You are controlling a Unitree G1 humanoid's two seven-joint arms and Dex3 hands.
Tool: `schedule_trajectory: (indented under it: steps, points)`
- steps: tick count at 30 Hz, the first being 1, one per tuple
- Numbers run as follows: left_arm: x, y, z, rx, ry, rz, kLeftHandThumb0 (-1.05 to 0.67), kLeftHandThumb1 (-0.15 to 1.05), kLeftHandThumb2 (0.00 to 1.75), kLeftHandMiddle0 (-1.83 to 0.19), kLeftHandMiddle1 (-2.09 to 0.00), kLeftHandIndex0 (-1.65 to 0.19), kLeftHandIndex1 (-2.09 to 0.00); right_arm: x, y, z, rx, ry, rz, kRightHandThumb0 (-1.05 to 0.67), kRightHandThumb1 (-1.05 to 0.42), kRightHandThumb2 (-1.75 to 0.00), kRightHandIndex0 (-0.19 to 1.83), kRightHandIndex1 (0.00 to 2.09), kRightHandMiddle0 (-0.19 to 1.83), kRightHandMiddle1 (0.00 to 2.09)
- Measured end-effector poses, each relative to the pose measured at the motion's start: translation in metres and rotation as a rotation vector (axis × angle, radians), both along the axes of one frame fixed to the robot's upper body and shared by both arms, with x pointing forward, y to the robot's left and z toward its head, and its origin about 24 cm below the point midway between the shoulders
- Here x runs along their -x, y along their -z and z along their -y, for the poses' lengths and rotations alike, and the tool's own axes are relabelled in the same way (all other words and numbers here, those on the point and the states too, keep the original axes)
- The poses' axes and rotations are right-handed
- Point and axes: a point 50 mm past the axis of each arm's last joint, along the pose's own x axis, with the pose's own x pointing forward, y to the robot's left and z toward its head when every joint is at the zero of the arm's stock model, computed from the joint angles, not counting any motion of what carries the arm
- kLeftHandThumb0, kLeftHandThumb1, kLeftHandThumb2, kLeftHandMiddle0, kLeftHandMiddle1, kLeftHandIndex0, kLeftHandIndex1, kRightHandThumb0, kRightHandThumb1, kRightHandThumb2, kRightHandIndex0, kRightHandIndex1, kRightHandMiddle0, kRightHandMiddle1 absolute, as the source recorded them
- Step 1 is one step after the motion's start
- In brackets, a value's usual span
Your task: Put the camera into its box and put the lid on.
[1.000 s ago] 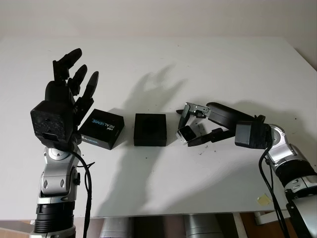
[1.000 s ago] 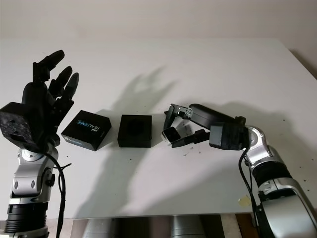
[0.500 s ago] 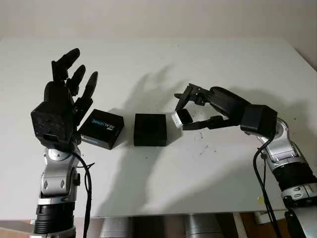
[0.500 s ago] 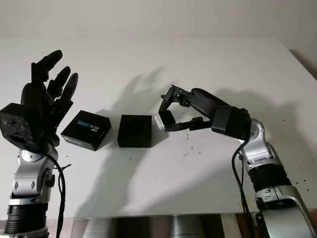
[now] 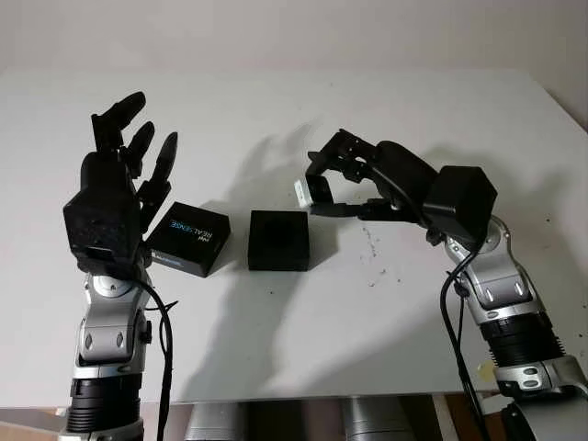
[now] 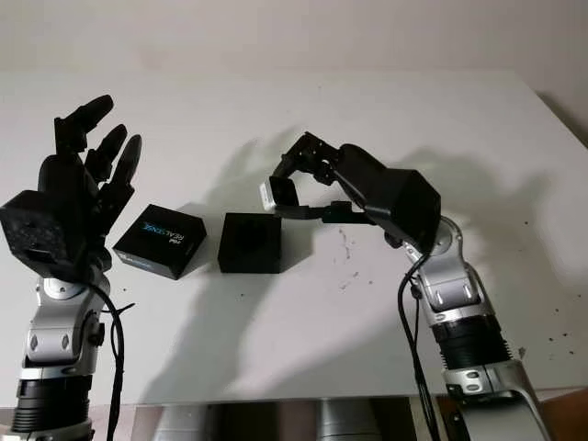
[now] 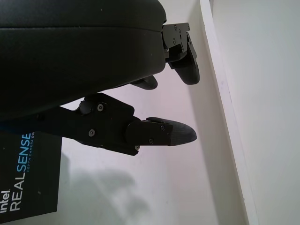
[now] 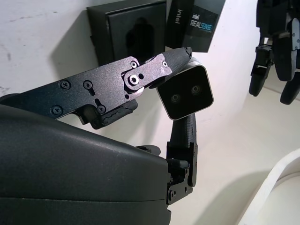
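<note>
My right hand (image 5: 333,180) hangs above the table, shut on the small silver camera (image 5: 306,191) (image 8: 185,92), just right of and above the open black box (image 5: 278,240) (image 8: 127,35). The box sits at the table's middle with its moulded recess facing up. Its lid (image 5: 187,237), black with RealSense lettering, lies flat to the left of the box. My left hand (image 5: 119,188) is raised open above the table's left side, beside the lid (image 7: 28,176).
The white table (image 5: 294,110) stretches wide behind and to the right of the box. Small dark specks (image 5: 372,246) dot the surface right of the box. The table's front edge (image 5: 303,397) runs near the arms' bases.
The right hand has lifted the camera off the table and carried it left and up towards the box. The left hand has stayed in place.
</note>
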Motion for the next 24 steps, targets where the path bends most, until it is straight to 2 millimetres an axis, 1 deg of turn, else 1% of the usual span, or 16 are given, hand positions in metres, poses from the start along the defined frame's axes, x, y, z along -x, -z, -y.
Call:
schedule_trajectory:
  steps: [6, 9, 13, 18, 24]
  points:
    - [0.000, -0.001, 0.000, -0.005, -0.013, 0.004, -0.49, 1.05, 0.31, -0.14, -0.42, 0.15, -0.99, -0.002, 0.007, -0.012, -0.013, 0.050, -0.035, -0.41, -1.04, -0.05, 0.34, 0.07, 0.12, 1.97]
    - [0.000, -0.002, -0.001, -0.004, -0.022, 0.007, -0.48, 1.05, 0.32, -0.10, -0.44, 0.18, -1.04, -0.002, 0.012, -0.016, -0.011, 0.076, -0.070, -0.40, -1.03, -0.05, 0.34, 0.07, 0.11, 1.96]
    - [-0.002, -0.003, -0.001, 0.001, -0.030, -0.001, -0.49, 1.05, 0.33, -0.10, -0.40, 0.18, -0.99, -0.002, 0.013, -0.023, -0.003, 0.102, -0.077, -0.39, -1.03, -0.05, 0.37, 0.08, 0.11, 1.94]
    - [-0.003, -0.006, 0.000, -0.003, -0.029, 0.004, -0.52, 1.05, 0.33, -0.11, -0.33, 0.15, -0.95, 0.003, 0.013, -0.033, 0.019, 0.090, -0.059, -0.38, -1.04, -0.06, 0.38, 0.08, 0.10, 1.93]
    - [-0.004, -0.007, 0.000, -0.009, -0.031, 0.007, -0.52, 1.05, 0.34, -0.14, -0.32, 0.15, -0.92, 0.007, 0.022, -0.035, 0.047, 0.092, -0.069, -0.38, -1.04, -0.06, 0.37, 0.07, 0.11, 1.93]
